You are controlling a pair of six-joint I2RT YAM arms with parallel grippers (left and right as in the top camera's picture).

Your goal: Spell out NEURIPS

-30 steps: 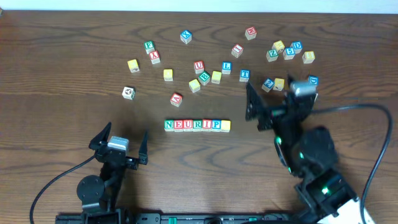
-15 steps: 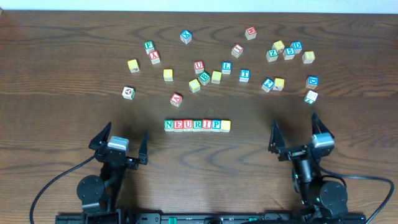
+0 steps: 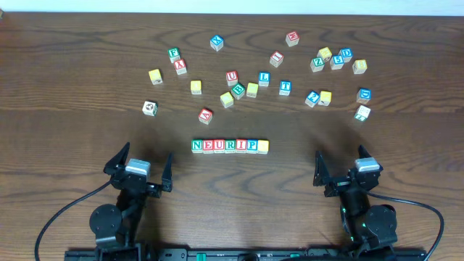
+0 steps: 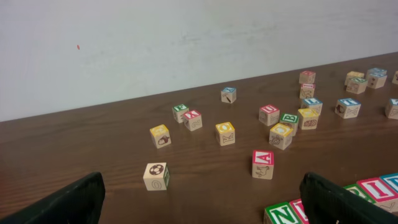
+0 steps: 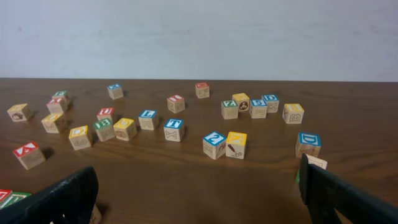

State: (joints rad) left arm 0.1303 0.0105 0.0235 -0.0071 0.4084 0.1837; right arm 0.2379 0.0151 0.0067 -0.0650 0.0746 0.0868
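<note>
robot lab bench setup: dark wood-grain table [image 3: 65, 138] against a bare white wall [image 4: 186, 37], black cable [image 3: 54, 215] trailing off (toy letter cubes [image 3: 217, 42] scattered around).

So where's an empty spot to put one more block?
Bare wood lies on both sides of the row: between it and the left gripper, and between it and the right gripper. The far left, beyond the ball cube, is bare too. The loose cubes behind the row are crowded.
</note>
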